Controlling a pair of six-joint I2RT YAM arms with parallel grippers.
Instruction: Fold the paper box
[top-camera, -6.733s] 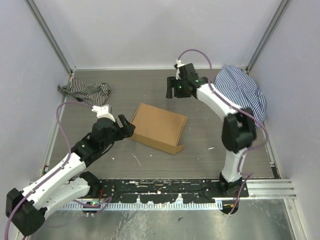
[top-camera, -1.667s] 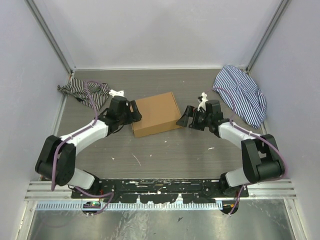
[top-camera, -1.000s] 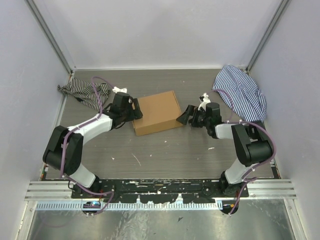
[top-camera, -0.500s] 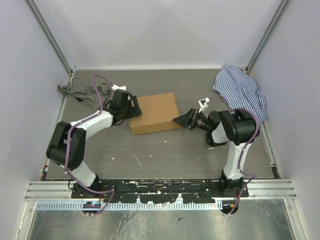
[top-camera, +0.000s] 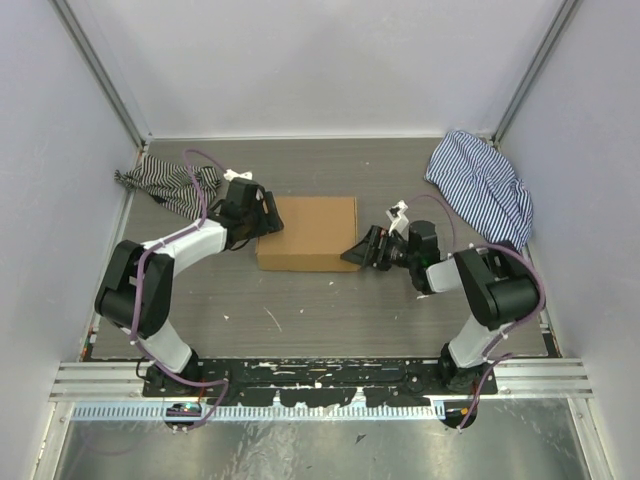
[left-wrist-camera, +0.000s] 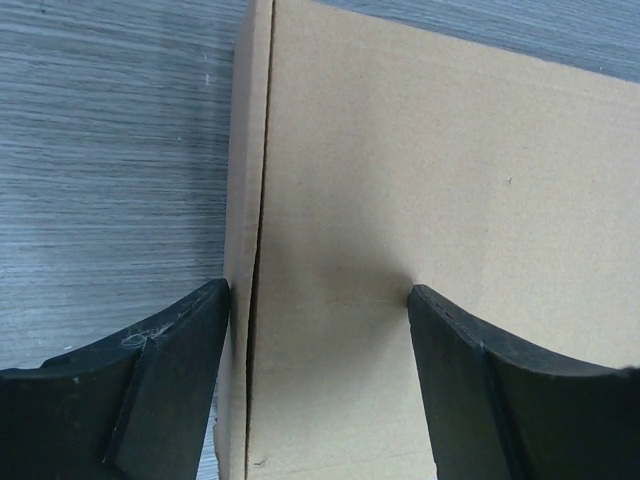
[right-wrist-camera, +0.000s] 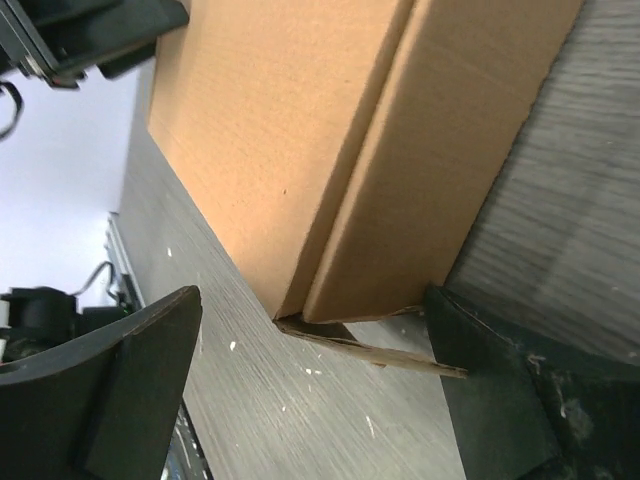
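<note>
Seen from above, the paper box is lying closed and flat on the grey wood-grain table, and pale walls are enclosing it on three sides. A crumpled striped cloth is lying beyond the box to its left, and a larger striped cloth to its right. The left gripper is reaching at the box's far-left corner and the right gripper at its near-right corner.

In the left wrist view, the jaws are standing spread. One finger is sitting just beside the box's side wall and the other over its lid.

In the right wrist view, the jaws are gaping wide around the box's corner. There a thin flap is poking out onto the white-flecked table.

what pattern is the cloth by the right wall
It's a crumpled blue-and-white striped cloth, thin stripes; best seen in the top external view.
</note>
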